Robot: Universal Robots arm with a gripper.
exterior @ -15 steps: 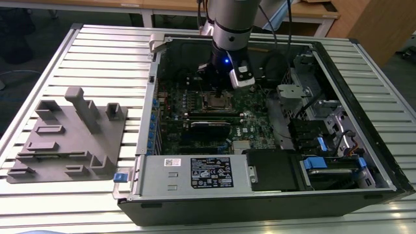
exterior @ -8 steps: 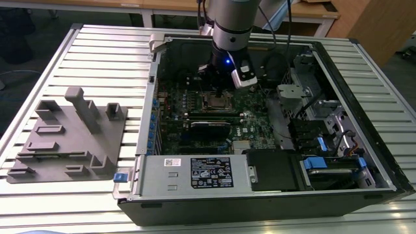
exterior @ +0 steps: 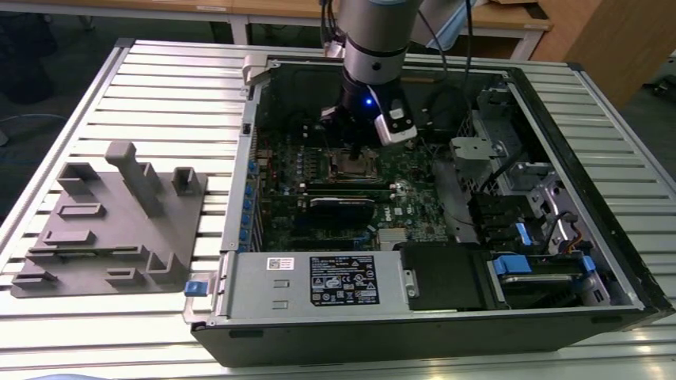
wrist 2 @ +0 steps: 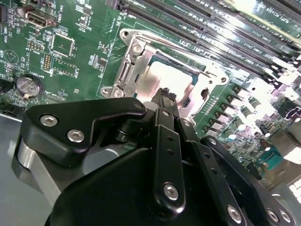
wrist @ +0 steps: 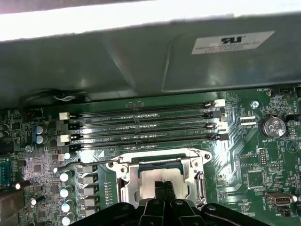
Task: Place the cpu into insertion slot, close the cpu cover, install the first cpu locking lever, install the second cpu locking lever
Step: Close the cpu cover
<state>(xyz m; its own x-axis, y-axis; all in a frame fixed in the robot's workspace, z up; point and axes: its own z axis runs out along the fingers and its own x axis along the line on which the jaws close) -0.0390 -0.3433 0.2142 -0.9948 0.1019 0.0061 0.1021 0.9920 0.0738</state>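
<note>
**cpu in socket, cover down, levers unclear**

cpu (wrist 2: 162, 77) sits in the insertion slot (exterior: 352, 164). The cpu cover (wrist 2: 136, 54) looks flat over it, with the metal top showing through the window. The gripper (wrist: 163, 187) has its fingertips pressed together with nothing between them, right above the cpu; contact unclear. Can't tell if the locking levers are latched, so I'd count both lever steps as open.

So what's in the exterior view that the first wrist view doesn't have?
Exterior view: the whole case, the grey rack on the table, and the arm. First wrist view: a round battery and the claw close up. Both: the green board and the cpu under its cover.
</note>
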